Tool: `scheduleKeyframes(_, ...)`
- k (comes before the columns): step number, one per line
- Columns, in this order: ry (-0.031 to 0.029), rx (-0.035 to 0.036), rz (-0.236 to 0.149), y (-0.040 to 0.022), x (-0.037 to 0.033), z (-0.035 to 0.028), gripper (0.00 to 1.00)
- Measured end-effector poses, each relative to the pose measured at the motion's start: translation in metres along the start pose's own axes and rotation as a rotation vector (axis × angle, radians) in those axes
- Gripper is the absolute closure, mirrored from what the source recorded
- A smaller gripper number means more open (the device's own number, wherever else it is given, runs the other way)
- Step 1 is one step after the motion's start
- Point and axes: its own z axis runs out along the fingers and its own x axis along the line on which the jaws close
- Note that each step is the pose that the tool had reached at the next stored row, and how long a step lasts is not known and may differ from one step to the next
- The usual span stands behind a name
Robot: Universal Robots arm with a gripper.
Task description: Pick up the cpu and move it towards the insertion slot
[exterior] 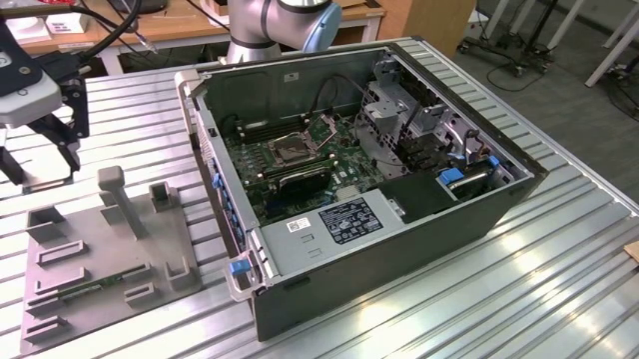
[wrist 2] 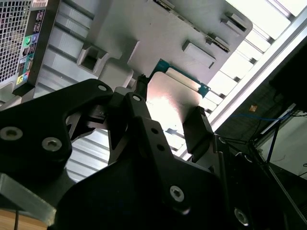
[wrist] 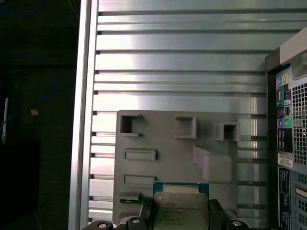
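Cpu [wrist: 181,212], silvery top showing in both wrist views, is pinched between the end effector's [wrist 2: 169,106] black fingers, over the grey tray's [wrist: 168,143] edge. The exterior view adds the insertion slot [exterior: 295,146], well apart from the end effector.

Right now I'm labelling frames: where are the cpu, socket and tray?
cpu [wrist: 181,211]: first wrist view, centre of metal lid.
socket [exterior: 296,147]: exterior view, dark centre.
tray [exterior: 105,254]: exterior view, bare flat base.
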Motion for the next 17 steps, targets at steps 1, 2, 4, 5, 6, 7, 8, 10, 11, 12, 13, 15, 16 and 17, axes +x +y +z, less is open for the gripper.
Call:
scheduleKeyframes(1,0.0000,0.0001,0.000,0.0000,-0.0003,0.0000,0.46)
scheduleKeyframes(2,0.0001,0.0001,0.000,0.0000,-0.0008,-0.0001,0.46)
scheduleKeyframes(4,0.0001,0.0001,0.000,-0.0001,-0.0018,0.0000,0.46)
scheduleKeyframes(5,0.0001,0.0001,0.000,0.0000,-0.0025,0.0000,0.46)
scheduleKeyframes(6,0.0000,0.0001,0.000,-0.0001,-0.0033,0.0000,0.46)
scheduleKeyframes(7,0.0000,0.0001,0.000,-0.0001,-0.0039,0.0000,0.46)
scheduleKeyframes(8,0.0000,0.0001,0.000,-0.0001,-0.0046,0.0000,0.46)
scheduleKeyframes(10,0.0001,0.0001,0.000,-0.0001,-0.0058,0.0000,0.46)
scheduleKeyframes(11,0.0000,0.0001,0.000,-0.0001,-0.0063,0.0000,0.46)
scheduleKeyframes(12,-0.0001,0.0000,0.000,-0.0001,-0.0069,0.0001,0.46)
scheduleKeyframes(13,0.0000,0.0001,0.000,-0.0001,-0.0073,0.0000,0.46)
scheduleKeyframes(15,0.0000,0.0000,0.000,-0.0002,-0.0081,0.0001,0.46)
scheduleKeyframes(16,0.0001,0.0001,0.000,-0.0002,-0.0087,0.0000,0.46)
scheduleKeyframes(17,0.0001,0.0001,0.000,-0.0002,-0.0093,0.0000,0.46)
